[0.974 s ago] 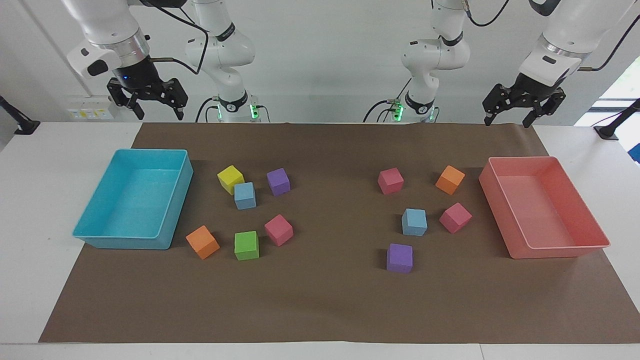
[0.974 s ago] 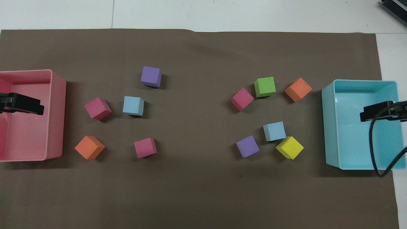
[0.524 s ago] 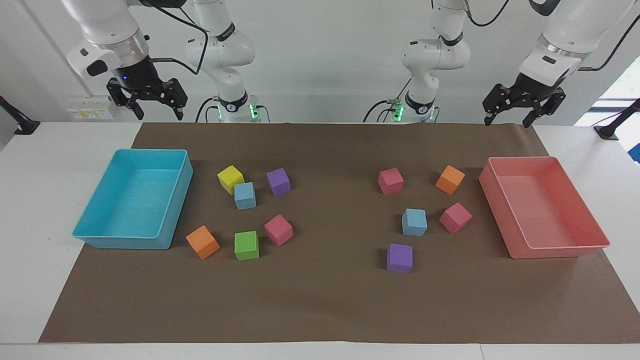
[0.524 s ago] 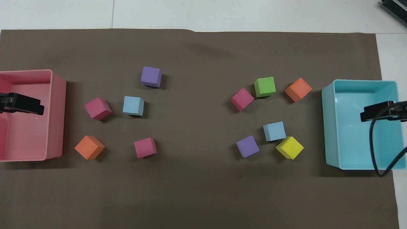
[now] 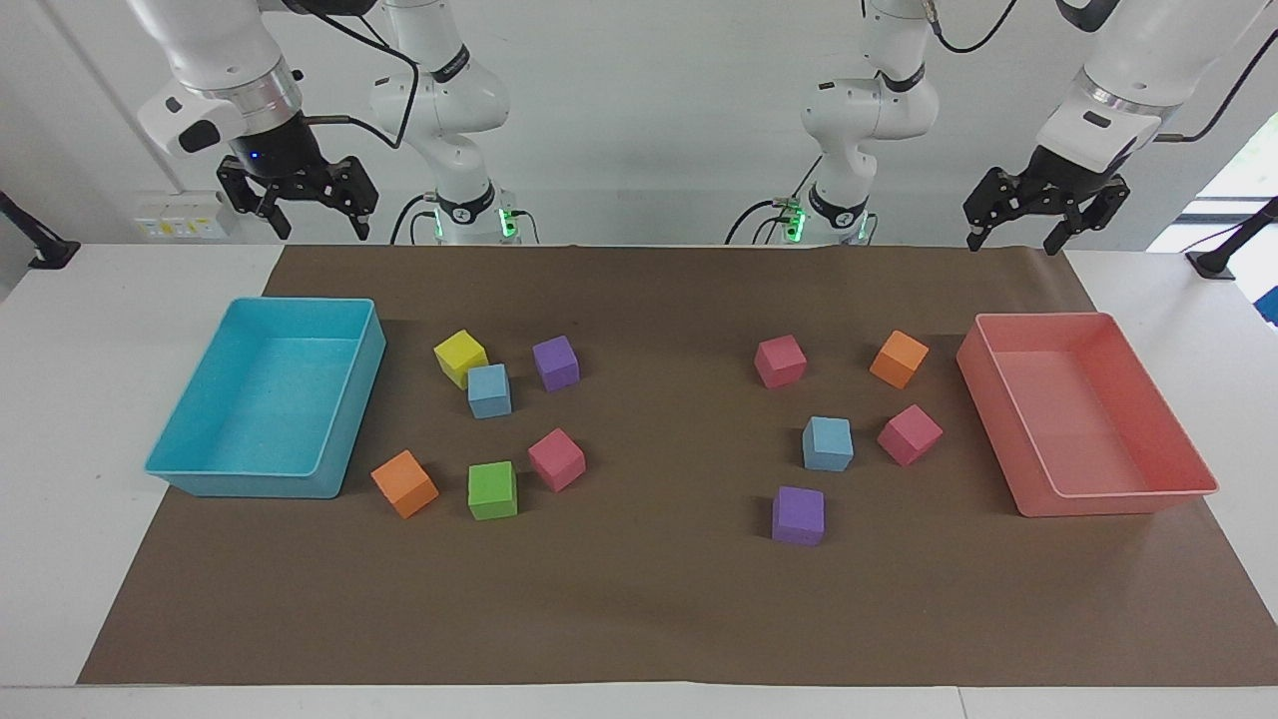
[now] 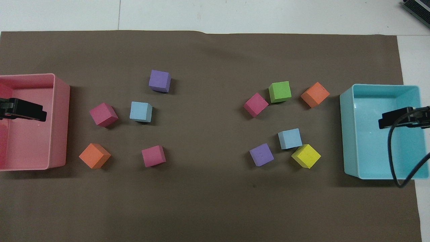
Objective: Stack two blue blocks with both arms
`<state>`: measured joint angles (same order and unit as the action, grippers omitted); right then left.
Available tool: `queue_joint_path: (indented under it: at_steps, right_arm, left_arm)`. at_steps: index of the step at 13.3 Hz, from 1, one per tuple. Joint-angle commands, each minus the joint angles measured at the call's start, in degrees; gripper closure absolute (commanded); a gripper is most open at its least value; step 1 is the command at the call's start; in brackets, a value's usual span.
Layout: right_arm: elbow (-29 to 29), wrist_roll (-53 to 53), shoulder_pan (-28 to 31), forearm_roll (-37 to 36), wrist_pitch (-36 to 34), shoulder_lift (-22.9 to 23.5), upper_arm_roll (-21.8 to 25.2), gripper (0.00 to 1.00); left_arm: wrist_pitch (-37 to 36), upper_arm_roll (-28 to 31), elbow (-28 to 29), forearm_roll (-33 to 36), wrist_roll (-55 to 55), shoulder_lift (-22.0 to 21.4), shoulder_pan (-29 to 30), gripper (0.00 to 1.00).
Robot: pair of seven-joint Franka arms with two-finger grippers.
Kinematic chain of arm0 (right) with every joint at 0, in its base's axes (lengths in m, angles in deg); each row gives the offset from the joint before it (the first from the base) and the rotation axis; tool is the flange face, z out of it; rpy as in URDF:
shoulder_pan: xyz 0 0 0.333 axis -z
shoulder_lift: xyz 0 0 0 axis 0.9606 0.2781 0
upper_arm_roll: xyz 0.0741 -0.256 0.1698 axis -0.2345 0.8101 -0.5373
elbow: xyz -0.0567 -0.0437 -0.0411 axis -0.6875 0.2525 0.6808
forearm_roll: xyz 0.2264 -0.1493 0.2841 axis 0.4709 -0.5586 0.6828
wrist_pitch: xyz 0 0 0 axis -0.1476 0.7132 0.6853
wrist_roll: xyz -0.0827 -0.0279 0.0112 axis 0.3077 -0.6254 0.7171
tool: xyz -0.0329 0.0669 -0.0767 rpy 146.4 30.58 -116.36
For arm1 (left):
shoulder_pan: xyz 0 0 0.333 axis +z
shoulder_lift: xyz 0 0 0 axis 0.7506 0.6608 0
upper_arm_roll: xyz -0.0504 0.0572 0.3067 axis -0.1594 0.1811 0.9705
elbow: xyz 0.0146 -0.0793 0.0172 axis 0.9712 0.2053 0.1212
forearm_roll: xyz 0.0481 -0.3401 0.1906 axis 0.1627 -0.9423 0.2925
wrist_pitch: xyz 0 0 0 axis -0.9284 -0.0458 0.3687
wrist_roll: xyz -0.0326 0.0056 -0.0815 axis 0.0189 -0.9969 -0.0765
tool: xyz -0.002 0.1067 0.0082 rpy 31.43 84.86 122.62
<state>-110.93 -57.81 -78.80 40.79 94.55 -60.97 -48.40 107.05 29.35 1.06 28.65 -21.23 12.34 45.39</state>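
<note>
One blue block (image 5: 489,390) lies flat, touching a yellow cube (image 5: 460,358); the other blue block (image 5: 828,443) lies apart, toward the left arm's end. Both are unstacked.

White table (image 5: 60,399) carried a brown paper mat (image 5: 649,599) over most of its top. On the mat, at the right arm's end: cyan tray (image 5: 200,477), then yellow cube (image 5: 459,357), blue block (image 5: 489,390) touching it, purple cube (image 5: 555,361) beside them. Farther from the robots lay an orange cube (image 5: 404,483), green cube (image 5: 492,489) and pink cube (image 5: 556,458). At the left arm's end: pink tray (image 5: 1118,502), second orange cube (image 5: 899,359), two more pink cubes (image 5: 780,360) (image 5: 910,434), second blue block (image 5: 828,443), second purple cube (image 5: 798,515) farthest out. All cubes rested singly, none stacked.
</note>
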Motion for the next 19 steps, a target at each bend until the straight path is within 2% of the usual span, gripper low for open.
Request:
queue_joint_path:
  at_steps: [1, 6, 8, 10, 12, 15, 19]
  right_arm:
    - [-3.73, -0.01, -0.94, -0.10, 3.73, -1.88, -0.50, 0.00]
    - [-11.37, -0.27, -6.82, -0.01, 15.50, 0.83, -0.86, 0.00]
    - [-11.73, -0.45, -8.32, -0.01, 16.48, 3.47, -0.86, 0.00]
    - [-13.39, -0.45, -8.68, -0.01, 17.88, 5.84, -0.86, 0.00]
    - [-18.65, -0.45, -8.85, -0.01, 23.66, 5.94, -0.86, 0.00]
    - [-23.49, -0.45, -9.55, 0.08, 29.47, 6.46, -0.95, 0.00]
    - [-29.65, -0.45, -10.79, 0.43, 38.08, 9.80, -0.95, 0.00]
  left_arm:
    - [0.82, 0.02, 0.87, -0.36, 0.02, -1.02, 0.08, 0.00]
    - [0.82, 0.02, 0.96, -0.36, 0.02, -1.02, 0.08, 0.00]
    - [0.82, 0.02, 0.87, -0.36, 0.02, -1.02, 0.08, 0.00]
    - [0.82, 0.02, 0.87, -0.36, 0.02, -1.02, 0.08, 0.00]
    - [0.82, 0.02, 0.61, -0.36, 0.02, -0.93, 0.00, 0.00]
    - [0.03, -0.07, 0.70, -0.36, 0.11, -1.02, 0.00, 0.00]
    - [-0.23, -0.33, 0.78, -0.36, 0.11, -1.02, 0.00, 0.00]
